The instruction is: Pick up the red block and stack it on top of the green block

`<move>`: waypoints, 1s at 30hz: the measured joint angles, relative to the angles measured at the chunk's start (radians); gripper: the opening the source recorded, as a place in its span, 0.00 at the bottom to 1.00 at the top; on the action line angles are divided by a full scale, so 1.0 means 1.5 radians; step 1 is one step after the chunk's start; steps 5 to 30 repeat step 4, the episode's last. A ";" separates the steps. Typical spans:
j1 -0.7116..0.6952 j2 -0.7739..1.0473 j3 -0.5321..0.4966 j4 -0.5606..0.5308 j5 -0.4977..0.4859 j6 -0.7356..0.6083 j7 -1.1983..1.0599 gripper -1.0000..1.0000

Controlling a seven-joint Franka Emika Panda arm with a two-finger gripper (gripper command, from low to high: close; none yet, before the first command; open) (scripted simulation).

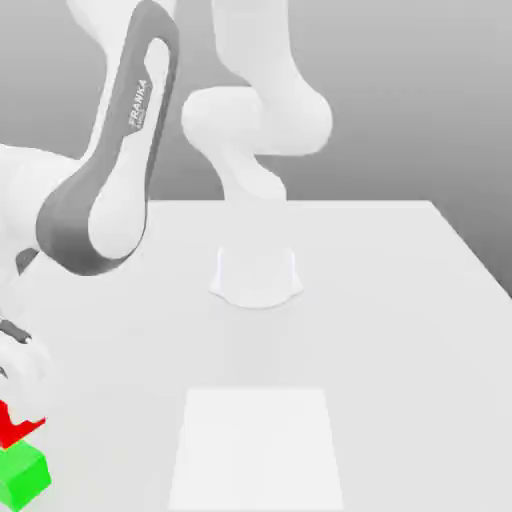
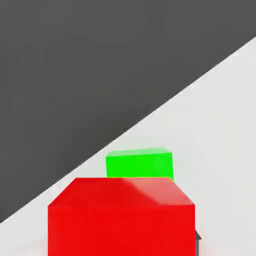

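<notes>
The hand (image 1: 14, 412) is clamped on the red block (image 2: 121, 227); the green block (image 1: 24, 476) lies below; contact unclear.

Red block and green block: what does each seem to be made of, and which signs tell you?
The red block looks like painted wood or plastic, smooth with a soft sheen: a paler patch lies across one face. The green block could be either too: even colour, crisp edges, no grain.

White robot arm (image 1: 120, 150) bent at the elbow, hand (image 1: 22, 375) low, exterior view's left
</notes>
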 joint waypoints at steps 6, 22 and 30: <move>-0.006 0.016 0.007 0.002 0.010 0.013 -0.006 1.00; -0.006 0.016 0.007 0.002 0.010 0.013 -0.006 1.00; -0.006 0.016 0.007 0.002 0.010 0.013 -0.006 1.00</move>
